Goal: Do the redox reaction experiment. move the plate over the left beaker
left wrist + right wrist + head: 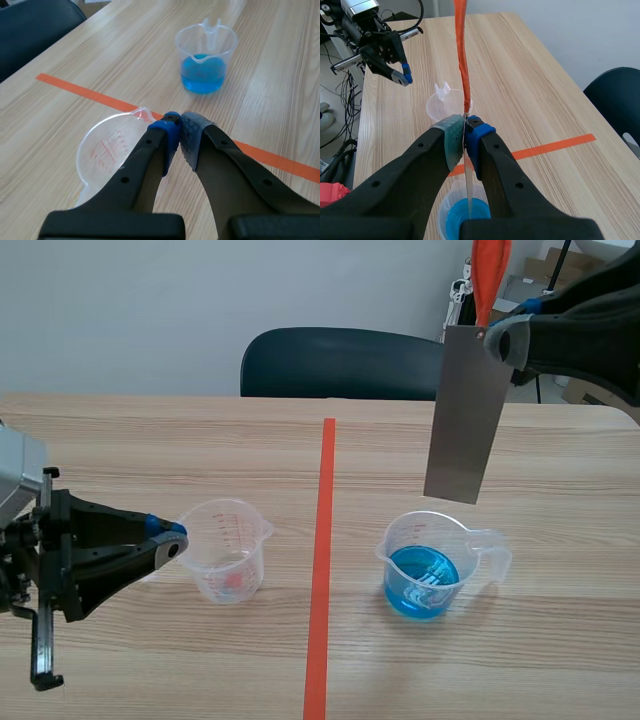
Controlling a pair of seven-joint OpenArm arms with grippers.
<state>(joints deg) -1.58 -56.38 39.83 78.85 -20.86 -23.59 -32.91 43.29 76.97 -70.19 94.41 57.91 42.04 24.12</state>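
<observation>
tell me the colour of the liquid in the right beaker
Blue liquid, clearest in the scene view.

Across my light wooden table (150, 440), a dark chair (340, 365) faces me before a plain pale wall (130, 310), cardboard boxes (535, 280) piled in the corner.

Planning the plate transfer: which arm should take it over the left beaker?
Right. Its jaws are shut on the plate, hanging above the blue beaker; the left jaws sit shut by the clear beaker.
</observation>
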